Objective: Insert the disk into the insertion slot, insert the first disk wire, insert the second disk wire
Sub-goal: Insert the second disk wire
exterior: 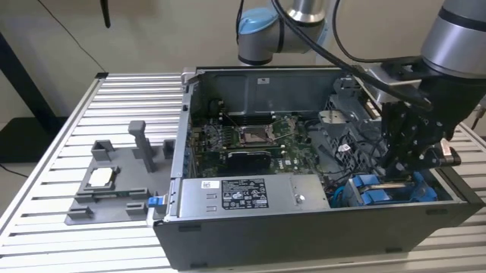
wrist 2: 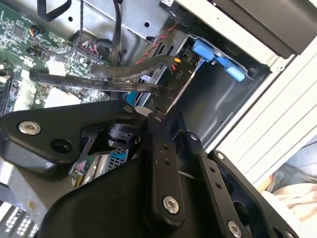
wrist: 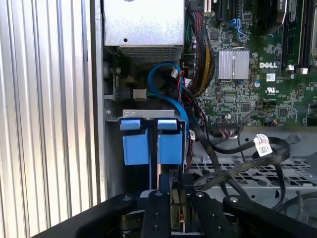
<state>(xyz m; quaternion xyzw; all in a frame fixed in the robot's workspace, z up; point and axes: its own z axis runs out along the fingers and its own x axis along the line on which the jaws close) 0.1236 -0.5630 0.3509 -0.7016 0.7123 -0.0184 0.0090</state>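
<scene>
Disk (exterior: 383, 189) in blue carrier appears seated in insertion slot (wrist: 148, 115), at case corner. Tool (wrist: 176, 191) closed on black wire connector (wrist 2: 171, 79) at disk's edge; wire insertion apparently under way.

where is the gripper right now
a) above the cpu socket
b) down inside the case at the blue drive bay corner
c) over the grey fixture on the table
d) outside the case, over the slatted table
b: in the exterior view the gripper reaches into the case at the blue fittings of the drive bay, well away from the cpu socket and the grey fixture.
</scene>
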